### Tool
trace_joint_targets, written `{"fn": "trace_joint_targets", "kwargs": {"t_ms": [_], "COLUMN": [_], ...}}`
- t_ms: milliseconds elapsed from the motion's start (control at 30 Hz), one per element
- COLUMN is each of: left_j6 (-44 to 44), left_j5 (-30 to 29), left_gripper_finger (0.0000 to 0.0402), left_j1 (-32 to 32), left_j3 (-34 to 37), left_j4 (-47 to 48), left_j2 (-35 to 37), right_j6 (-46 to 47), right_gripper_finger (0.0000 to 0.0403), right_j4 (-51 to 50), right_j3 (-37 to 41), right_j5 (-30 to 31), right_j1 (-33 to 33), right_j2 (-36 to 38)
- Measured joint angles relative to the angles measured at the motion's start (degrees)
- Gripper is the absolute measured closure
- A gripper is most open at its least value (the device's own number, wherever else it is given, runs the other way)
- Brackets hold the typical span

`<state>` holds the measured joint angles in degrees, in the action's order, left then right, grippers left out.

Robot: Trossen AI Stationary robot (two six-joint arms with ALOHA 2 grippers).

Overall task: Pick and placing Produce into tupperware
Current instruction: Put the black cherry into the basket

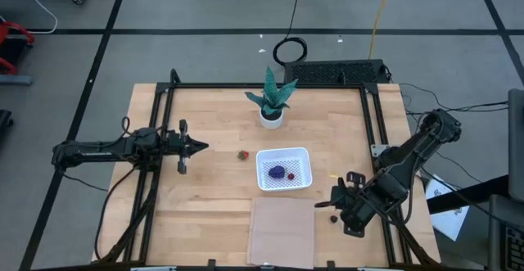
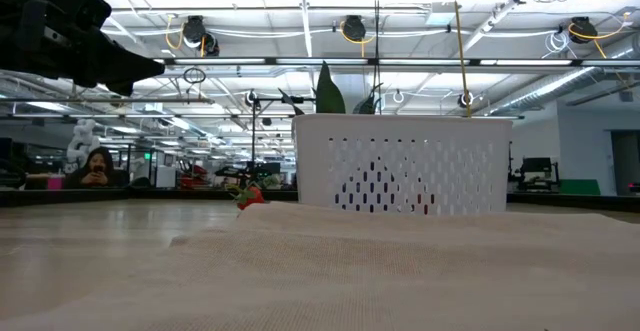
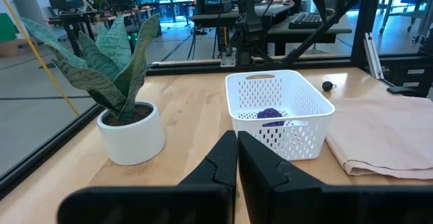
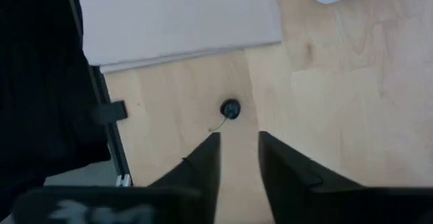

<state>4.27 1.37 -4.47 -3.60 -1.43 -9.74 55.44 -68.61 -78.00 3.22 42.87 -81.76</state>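
Tupperware (image 1: 284, 169): a white square basket with perforated walls, in the middle of the tabletop (image 1: 213, 124).
Inside the tupperware: two fruits, a purple grape cluster (image 1: 278, 173) and a small dark red one (image 1: 291, 175) just beside it.
Fruits outside, counted: two. A red-and-green strawberry (image 1: 242, 155) lies on the wood near the basket, on the left arm's side. A small blackish fruit (image 4: 231, 109) lies on the wood near the edge of the tan cloth (image 1: 281, 230).
Plant: one, green leaves in a white pot (image 1: 271, 115), beyond the basket.
Right gripper (image 4: 238, 143): well above the tabletop, over the area by the blackish fruit; fingers apart with a narrow gap, grasping nothing.
Left gripper (image 1: 201, 146): waits at the left side, pointed toward the basket; fingers pressed together, empty.
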Motion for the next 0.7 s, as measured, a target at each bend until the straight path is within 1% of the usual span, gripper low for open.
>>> {"fn": "trace_joint_targets", "kwargs": {"t_ms": [267, 400, 533, 600, 700], "left_j6": [0.0, 0.0, 0.0, 0.0, 0.0], "left_j5": [0.0, 0.0, 0.0, 0.0, 0.0], "left_gripper_finger": [0.0385, 0.0385, 0.0385, 0.0385, 0.0385], "left_j1": [0.0, 0.0, 0.0, 0.0, 0.0], "left_j3": [0.0, 0.0, 0.0, 0.0, 0.0], "left_j4": [0.0, 0.0, 0.0, 0.0, 0.0], "left_j2": [0.0, 0.0, 0.0, 0.0, 0.0], "right_j6": [0.0, 1.2, 2.1, 1.5, -0.1], "right_gripper_finger": [0.0175, 0.0126, 0.0102, 0.0099, 0.0101], "right_j4": [1.2, 1.1, 1.6, 3.3, 8.3], "right_j3": [0.9, 3.3, 5.1, 5.9, 8.3], "right_j5": [1.5, 1.4, 0.9, 0.9, 0.7], "right_j1": [0.0, 0.0, 0.0, 0.0, 0.0], "right_j2": [0.0, 0.0, 0.0, 0.0, 0.0]}}
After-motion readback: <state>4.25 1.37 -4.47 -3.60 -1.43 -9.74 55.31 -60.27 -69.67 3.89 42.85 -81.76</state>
